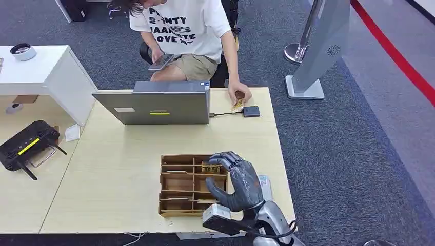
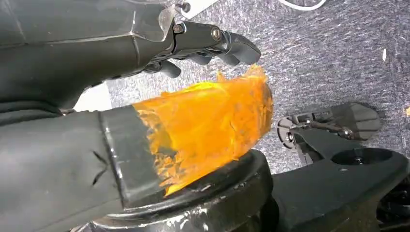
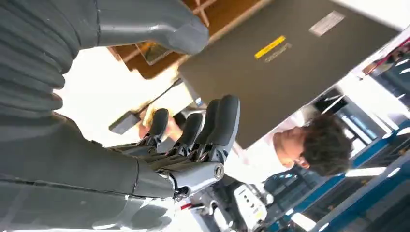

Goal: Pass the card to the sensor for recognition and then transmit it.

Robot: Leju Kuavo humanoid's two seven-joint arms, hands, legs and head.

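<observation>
The right hand (image 1: 237,180) hovers over the wooden tray (image 1: 179,185), fingers (image 3: 212,128) half-curled, holding nothing. The card (image 1: 211,167), at the tray's 1 o'clock corner, looks thin, stiff and light; pinch its exposed upper edge. The left hand (image 2: 203,41) grips nothing.

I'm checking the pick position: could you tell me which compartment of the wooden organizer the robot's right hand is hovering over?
The right hand is above the wooden organizer's right column, fingertips over its rearmost compartment, which holds a card; the left-column slots lie clear of it.
</observation>
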